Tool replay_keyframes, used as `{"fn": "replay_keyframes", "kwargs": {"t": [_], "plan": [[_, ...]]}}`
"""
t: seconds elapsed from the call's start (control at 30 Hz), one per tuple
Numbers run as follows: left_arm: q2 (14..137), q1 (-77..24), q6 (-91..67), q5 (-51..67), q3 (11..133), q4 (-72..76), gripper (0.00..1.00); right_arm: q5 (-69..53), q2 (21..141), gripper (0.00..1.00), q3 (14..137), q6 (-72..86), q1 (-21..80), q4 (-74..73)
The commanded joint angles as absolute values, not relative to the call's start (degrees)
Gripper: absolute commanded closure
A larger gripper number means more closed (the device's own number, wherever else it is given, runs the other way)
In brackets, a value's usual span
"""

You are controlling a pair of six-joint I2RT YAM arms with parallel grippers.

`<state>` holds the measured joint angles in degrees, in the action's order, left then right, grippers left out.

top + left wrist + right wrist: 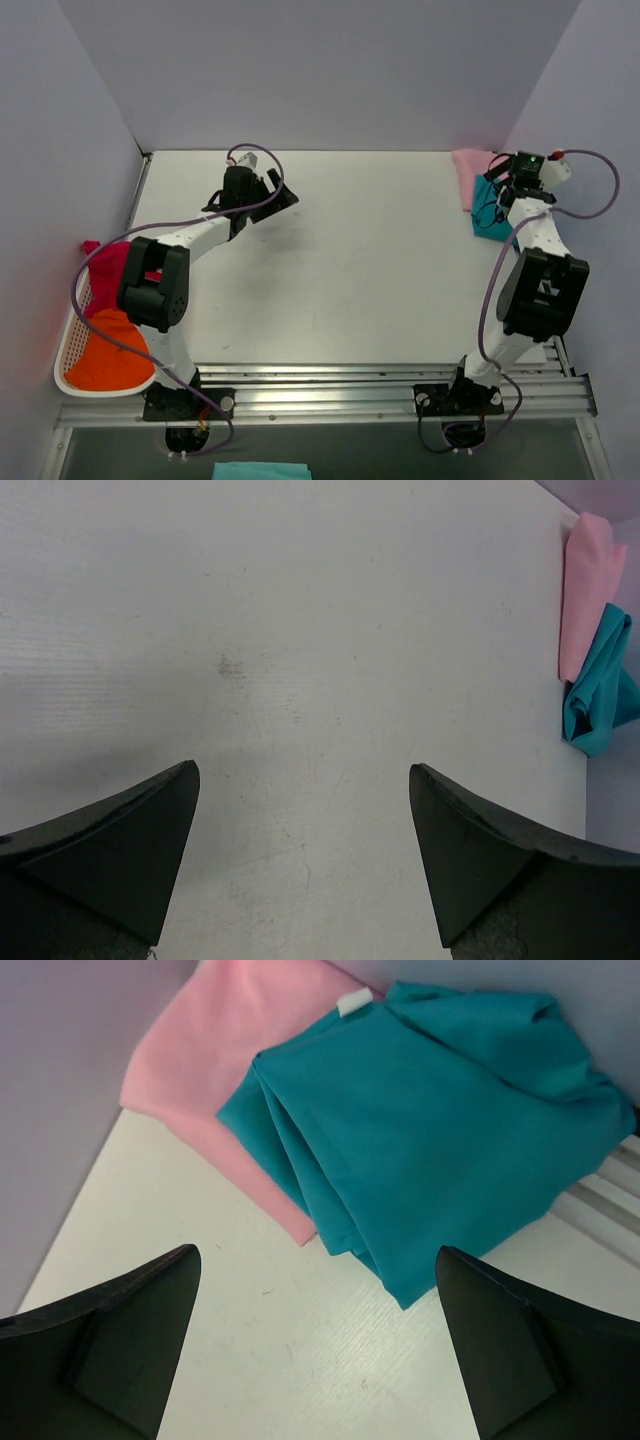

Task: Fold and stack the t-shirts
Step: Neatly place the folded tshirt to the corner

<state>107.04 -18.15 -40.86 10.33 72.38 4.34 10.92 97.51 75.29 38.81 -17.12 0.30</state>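
Observation:
A teal t-shirt lies loosely folded at the table's far right, overlapping the edge of a folded pale pink t-shirt beside the back wall. My right gripper hovers open and empty just above them. In the right wrist view the teal shirt and the pink shirt lie just beyond the open gripper. A magenta-red t-shirt and an orange t-shirt lie crumpled in the basket. My left gripper is open and empty over bare table; its view shows the pink shirt and the teal shirt far off.
A white plastic basket sits at the table's left edge, against the left wall. Walls close in the left, back and right sides. A metal rail runs along the near edge. A teal cloth shows below the rail.

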Motion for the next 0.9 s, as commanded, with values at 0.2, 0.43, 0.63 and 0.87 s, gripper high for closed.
{"fn": "replay_keyframes", "kwargs": {"t": [0.2, 0.43, 0.63, 0.87], "plan": [[106.7, -17.6, -39.1, 16.1, 73.2, 12.3, 0.05, 12.7, 113.4, 0.0, 88.8, 36.6, -14.6, -1.7], [108.5, -15.7, -39.8, 19.1, 73.7, 14.8, 0.05, 15.4, 117.6, 0.0, 92.5, 36.5, -13.6, -2.8], [110.0, -13.8, -41.0, 22.1, 72.7, 17.5, 0.05, 17.1, 119.6, 0.0, 92.1, 36.6, -13.6, -2.6], [110.8, -12.2, -41.6, 24.1, 70.6, 20.2, 0.05, 18.1, 124.4, 0.0, 94.0, 36.8, -13.6, -2.5]]}}
